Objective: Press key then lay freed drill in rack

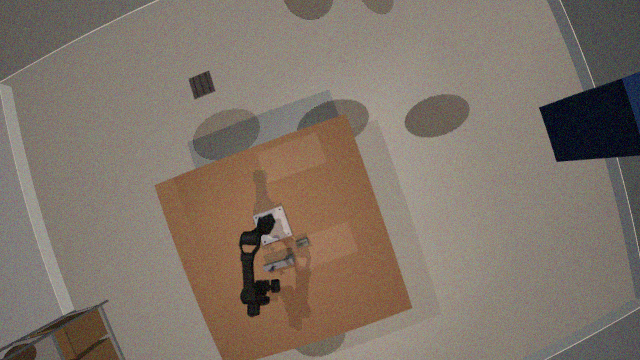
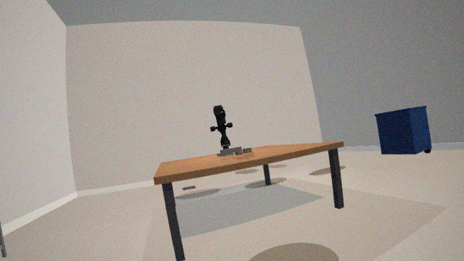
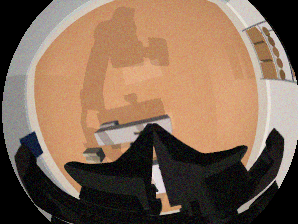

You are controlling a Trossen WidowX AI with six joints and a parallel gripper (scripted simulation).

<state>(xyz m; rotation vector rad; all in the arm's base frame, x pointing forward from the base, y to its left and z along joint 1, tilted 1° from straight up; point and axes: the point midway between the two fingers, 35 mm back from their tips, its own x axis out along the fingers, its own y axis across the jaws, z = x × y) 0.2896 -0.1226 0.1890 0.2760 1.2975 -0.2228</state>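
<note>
My gripper [image 3: 151, 127] is shut and empty, its black fingertips meeting in the wrist view. It is up above the table, and the fingertips overlap the near edge of a long pale block with a dark top [image 3: 135, 131] [image 1: 280, 263] [image 2: 230, 151] in that view. A smaller grey-green block [image 3: 93, 154] [image 1: 302, 242] [image 2: 247, 150] stands apart from it on the table. A small dark piece [image 3: 109, 124] shows at the long block's left end. The drill, key and rack are too small and blurred to tell apart; the fingers hide part of the area near the base.
The wooden table [image 1: 350, 200] [image 2: 290, 152] carries the arm on a white base plate [image 1: 281, 220], close beside the long block. The arm's shadow falls across the table. A blue cabinet [image 1: 590, 125] [image 2: 395, 132] stands off to the right, and a shelf [image 1: 85, 330] [image 3: 265, 55] stands beyond the table.
</note>
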